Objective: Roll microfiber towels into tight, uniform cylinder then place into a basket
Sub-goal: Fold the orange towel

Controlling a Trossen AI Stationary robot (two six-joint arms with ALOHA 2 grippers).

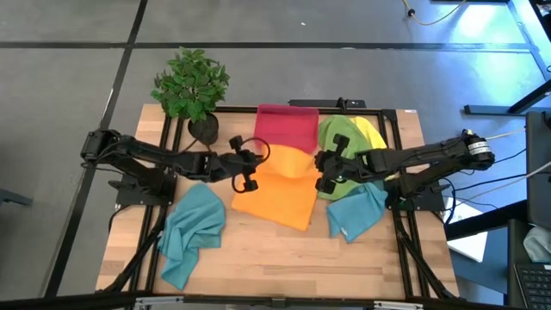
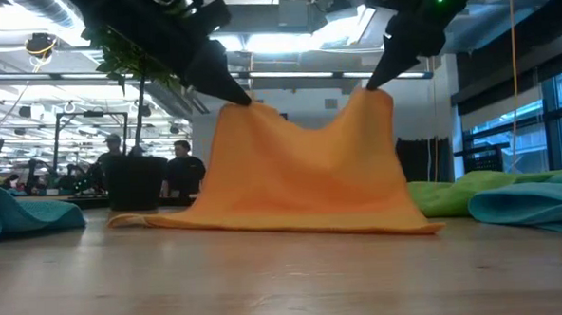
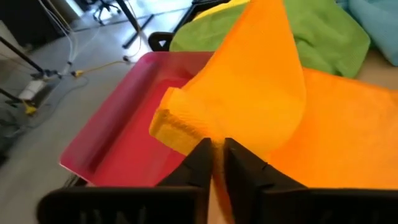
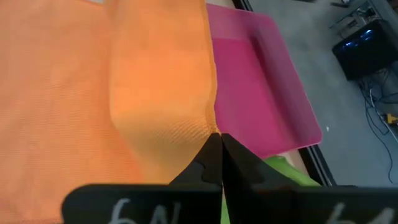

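The orange towel [image 1: 280, 194] sits mid-table. Its far edge is raised into two peaks and sags between them [image 2: 308, 128], while its near part [image 2: 284, 224] rests on the wood. My left gripper [image 1: 248, 168] is shut on the left peak and my right gripper [image 1: 324, 172] on the right peak. The red-pink basket [image 1: 287, 127] stands just beyond the towel at the far edge. A green towel [image 1: 337, 138] and a yellow towel [image 1: 372, 131] lie right of the basket. One teal towel [image 1: 194, 232] lies near left and another [image 1: 357, 211] near right. My left gripper pinches the orange towel's far left corner [image 3: 186, 134] between its two fingertips [image 3: 202, 162], slanting down from the table's left. The corner is bunched and lifted, and the cloth drapes slack below it to the table. My right gripper pinches the towel's far right corner [image 4: 199, 127] between its two fingertips [image 4: 214, 155], slanting down from the table's right. That corner is held up clear of the table, with the cloth hanging down from it.
A potted plant [image 1: 191, 86] stands at the far left corner, close behind my left arm. Bare wood [image 1: 275, 258] runs along the near edge. In the low view, people [image 2: 182, 167] show in the room beyond the table.
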